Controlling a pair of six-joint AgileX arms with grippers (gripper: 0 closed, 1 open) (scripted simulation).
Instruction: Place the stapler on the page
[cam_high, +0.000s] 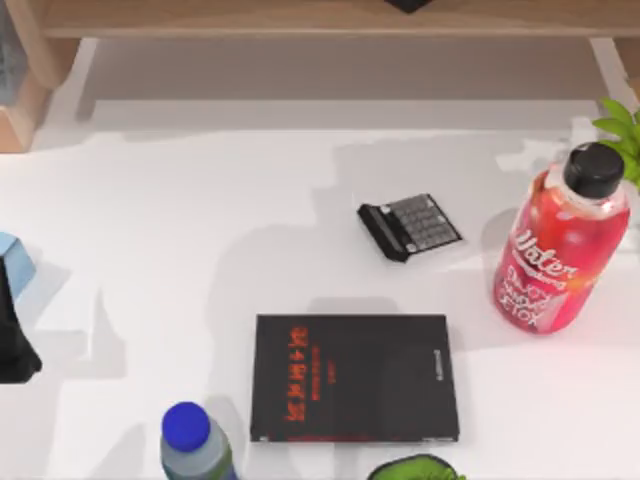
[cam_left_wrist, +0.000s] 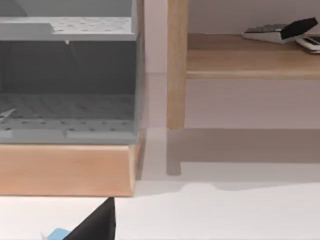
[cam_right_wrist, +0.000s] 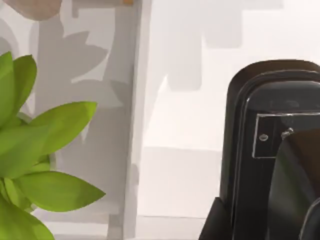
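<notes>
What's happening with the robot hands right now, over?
Left hand parked at table's left edge, right hand by the plant. Grey-keyed gadget lies apart from the page. Nothing between them.

A black book cover with red characters (cam_high: 355, 378) lies flat on the white table (cam_high: 200, 230). A small grey-keyed calculator (cam_high: 410, 227) sits apart behind it; a red drink bottle (cam_high: 560, 250) stands right.
</notes>
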